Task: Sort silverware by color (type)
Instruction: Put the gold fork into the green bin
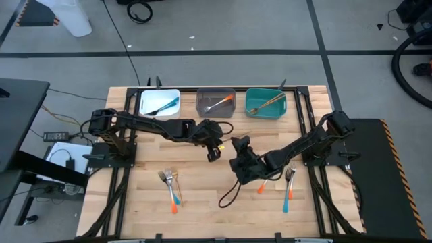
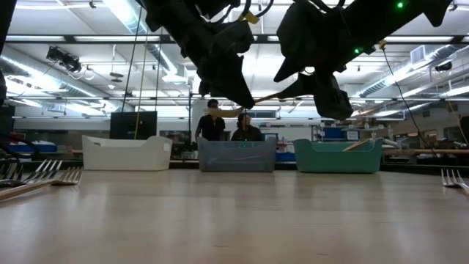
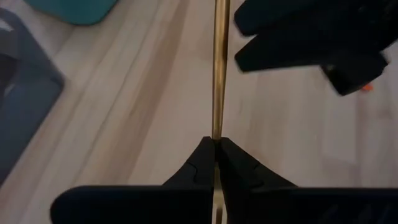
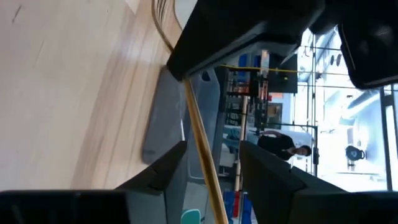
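The step in hand looks like a hand-over in the air. The left gripper (image 3: pixel 216 149) pinches a gold fork (image 3: pixel 219 68) tight between its fingers, and the fork sticks straight out in front of it. In the high view this gripper (image 1: pixel 214 150) is over the middle of the table. The right gripper (image 1: pixel 237 145) is just beside it, facing it. Its fingers are spread apart, and the gold fork (image 4: pixel 202 146) runs through the gap between them without touching either one.

I think the next move is for the right gripper to close on the fork. Then the left one lets go. After that the fork should go to the teal bin (image 1: pixel 264 111), which already holds a gold piece.

More silverware lies on the table. Some is near the left front (image 1: pixel 171 185), with blue, orange and gold handles. Some is near the right front (image 1: pixel 289 185), close to the right arm. The white bin (image 1: pixel 150 101) holds a blue one, and the grey bin (image 1: pixel 206 109) holds an orange one.
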Robot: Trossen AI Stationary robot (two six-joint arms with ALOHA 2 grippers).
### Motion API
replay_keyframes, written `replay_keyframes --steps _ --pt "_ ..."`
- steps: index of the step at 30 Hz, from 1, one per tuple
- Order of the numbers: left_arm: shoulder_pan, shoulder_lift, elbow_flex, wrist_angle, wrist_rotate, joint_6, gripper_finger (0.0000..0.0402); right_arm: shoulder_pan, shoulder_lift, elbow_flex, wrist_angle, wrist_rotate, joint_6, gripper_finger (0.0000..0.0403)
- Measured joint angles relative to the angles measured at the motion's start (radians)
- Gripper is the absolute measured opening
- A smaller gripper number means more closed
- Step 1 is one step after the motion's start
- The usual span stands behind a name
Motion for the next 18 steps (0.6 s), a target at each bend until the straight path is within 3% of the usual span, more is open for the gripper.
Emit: replay_keyframes --steps 9,18 --pt "-0.004 0.000 0.000 0.039 0.033 0.002 0.0016 -0.001 -0.001 0.000 -0.005 -0.008 -0.031 0.0154" --pt "-0.008 0.000 0.000 0.060 0.035 0.024 0.0016 -0.001 -0.001 0.000 -0.003 -0.021 -0.050 0.0070"
